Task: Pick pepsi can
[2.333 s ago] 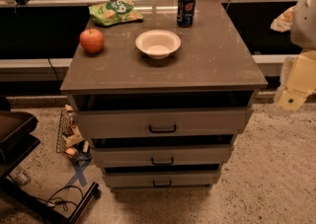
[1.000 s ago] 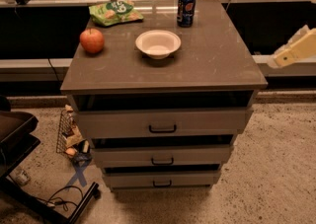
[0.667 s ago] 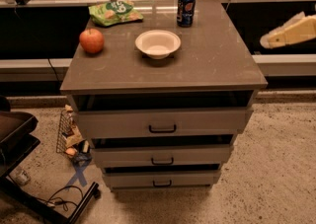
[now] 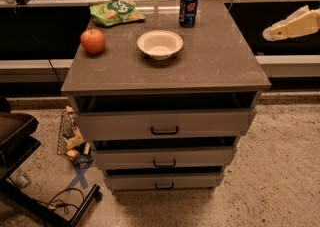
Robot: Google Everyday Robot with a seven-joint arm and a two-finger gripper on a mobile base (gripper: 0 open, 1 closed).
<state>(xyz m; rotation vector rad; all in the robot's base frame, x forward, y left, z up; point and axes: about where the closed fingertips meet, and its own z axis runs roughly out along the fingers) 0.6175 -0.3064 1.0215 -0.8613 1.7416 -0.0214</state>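
The gripper (image 4: 274, 31), right of the cabinet (image 4: 220, 66) and well apart from the can (image 4: 188, 8), its opening unreadable, should approach level at mid-height, avoiding the bowl (image 4: 160, 44).

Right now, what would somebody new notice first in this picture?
Probably the red apple at the left of the grey cabinet top, and the white bowl in the middle. The blue pepsi can stands at the back edge, near a green snack bag. The robot's pale hand hovers off to the right, apart from the can.
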